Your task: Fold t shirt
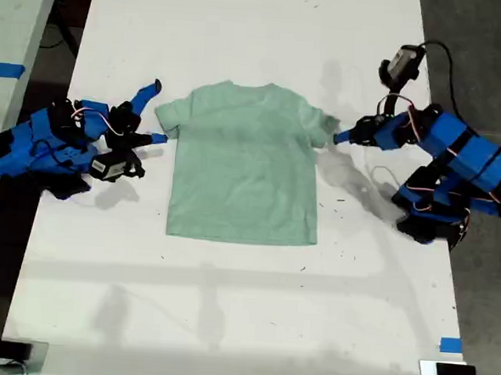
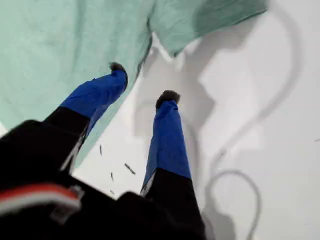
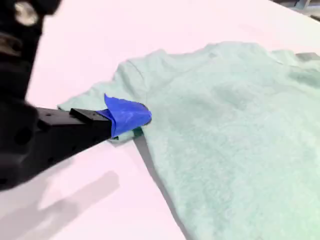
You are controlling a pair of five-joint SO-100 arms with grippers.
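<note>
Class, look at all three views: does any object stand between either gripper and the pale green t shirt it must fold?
Nothing visible does. The pale green cloth t shirt lies flat on the white table. My first gripper is open at the sleeve on the exterior view's right, and my second gripper is open at the opposite sleeve.

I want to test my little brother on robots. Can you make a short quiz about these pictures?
1. True or false: the t shirt lies spread flat on the table, not yet folded.
2. What colour is the t shirt? A pink, B pale green, C yellow.
3. Fill in: the jaws of my first gripper stand ____.
Key: 1 true; 2 B; 3 open.
</note>
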